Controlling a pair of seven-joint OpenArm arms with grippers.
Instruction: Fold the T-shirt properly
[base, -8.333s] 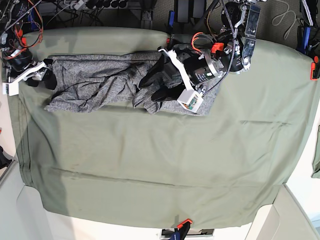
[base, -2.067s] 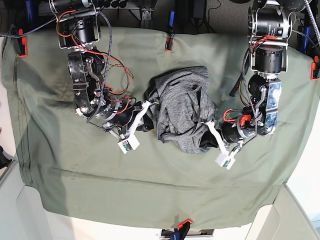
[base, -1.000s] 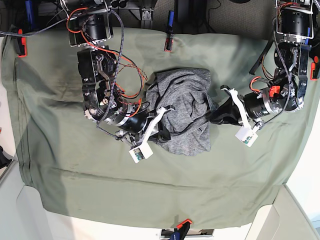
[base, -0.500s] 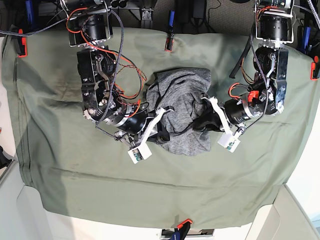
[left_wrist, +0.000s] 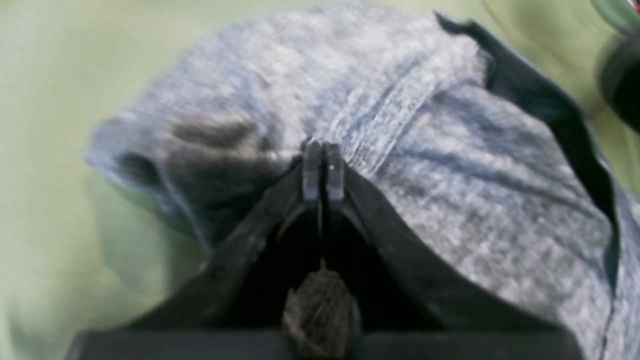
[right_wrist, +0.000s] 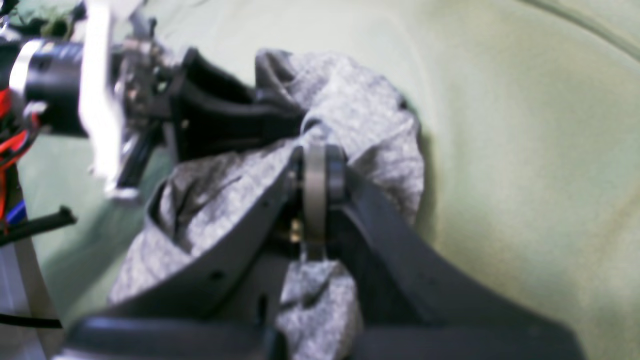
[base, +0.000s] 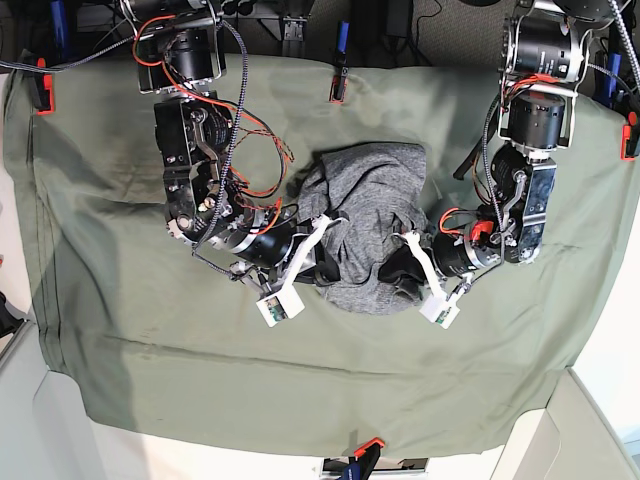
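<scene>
The heather-grey T-shirt (base: 372, 195) lies bunched in a rumpled heap in the middle of the olive-green table cloth (base: 300, 370). My left gripper (base: 398, 272) is at the heap's lower right edge. In the left wrist view it (left_wrist: 322, 165) is shut, with grey knit (left_wrist: 475, 200) caught between the fingers. My right gripper (base: 328, 262) is at the heap's lower left edge. In the right wrist view it (right_wrist: 317, 175) is shut on a fold of the T-shirt (right_wrist: 370, 125). The two grippers are close together, and the left one (right_wrist: 215, 115) shows across the heap.
Clamps pin the cloth: an orange one at the front edge (base: 366, 446), red ones at the left (base: 41, 85) and right (base: 630, 135), one at the back (base: 339, 82). Red cables (base: 250, 165) hang off the right arm. Bare cloth surrounds the heap (left_wrist: 50, 100).
My left gripper has come back in from the right and down to the shirt's lower right edge, closing on it. The shirt heap is pulled tighter. The right gripper has come in from the left.
</scene>
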